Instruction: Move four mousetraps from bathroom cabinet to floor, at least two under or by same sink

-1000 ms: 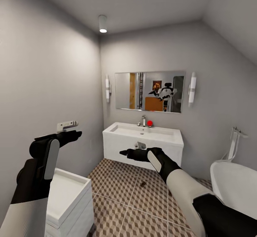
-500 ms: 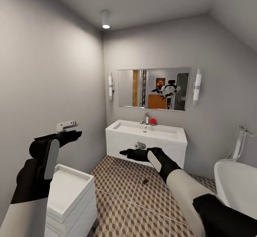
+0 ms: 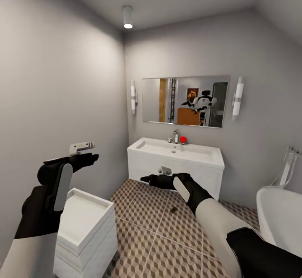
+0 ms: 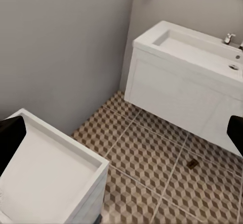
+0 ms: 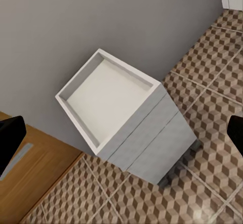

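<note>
Brown mousetrap [image 3: 172,209] — on bathroom floor [image 3: 147,227]

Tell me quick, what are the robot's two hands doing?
Left gripper: open, holding nothing.
Right gripper: open, holding nothing.

Mousetrap [image 3: 172,209] on bathroom floor [image 3: 159,236], before sink [image 3: 176,154].

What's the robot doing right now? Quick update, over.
Left gripper and right gripper open, both empty. One mousetrap on the bathroom floor in front of the sink. Path ahead looks open.
</note>
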Tool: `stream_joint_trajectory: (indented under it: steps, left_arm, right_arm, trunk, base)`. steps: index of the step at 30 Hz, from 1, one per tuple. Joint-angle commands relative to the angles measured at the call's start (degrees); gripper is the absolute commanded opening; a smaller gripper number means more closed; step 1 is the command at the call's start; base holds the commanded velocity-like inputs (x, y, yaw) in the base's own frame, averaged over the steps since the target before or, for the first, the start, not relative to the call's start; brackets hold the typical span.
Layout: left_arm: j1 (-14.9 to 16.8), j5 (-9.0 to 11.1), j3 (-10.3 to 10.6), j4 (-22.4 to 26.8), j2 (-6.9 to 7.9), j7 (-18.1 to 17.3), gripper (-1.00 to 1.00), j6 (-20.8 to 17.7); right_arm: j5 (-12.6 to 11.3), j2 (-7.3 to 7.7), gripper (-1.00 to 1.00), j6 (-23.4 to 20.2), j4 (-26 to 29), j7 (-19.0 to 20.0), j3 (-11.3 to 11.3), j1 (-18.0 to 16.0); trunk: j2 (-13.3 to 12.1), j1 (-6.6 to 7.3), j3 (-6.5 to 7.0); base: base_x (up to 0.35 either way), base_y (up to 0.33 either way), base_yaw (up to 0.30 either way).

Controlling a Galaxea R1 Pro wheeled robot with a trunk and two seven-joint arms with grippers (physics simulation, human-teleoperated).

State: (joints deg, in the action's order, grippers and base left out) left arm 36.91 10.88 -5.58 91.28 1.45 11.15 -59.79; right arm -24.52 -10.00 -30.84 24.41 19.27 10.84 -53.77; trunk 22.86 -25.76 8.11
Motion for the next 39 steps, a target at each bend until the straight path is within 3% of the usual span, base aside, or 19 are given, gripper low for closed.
stream_joint_trajectory:
  steps: [1,39]
  left_arm:
    - [0.0,0.6,0.3,0.0,0.03,0.5,1.0,-0.2]
    - [0.0,0.5,1.5,-0.1,0.04,0.7,1.0,-0.2]
  right_arm:
    - [0.0,0.0,1.0,-0.2,0.0,0.1,0.1,0.0]
    - [0.0,0.0,1.0,-0.2,0.0,0.1,0.1,0.0]
  trunk:
    - [0.1,-0.02,-0.12]
    - [0.1,-0.02,-3.56]
  base:
    - [0.0,0.0,0.081]
    - [-0.018,0.0,0.081]
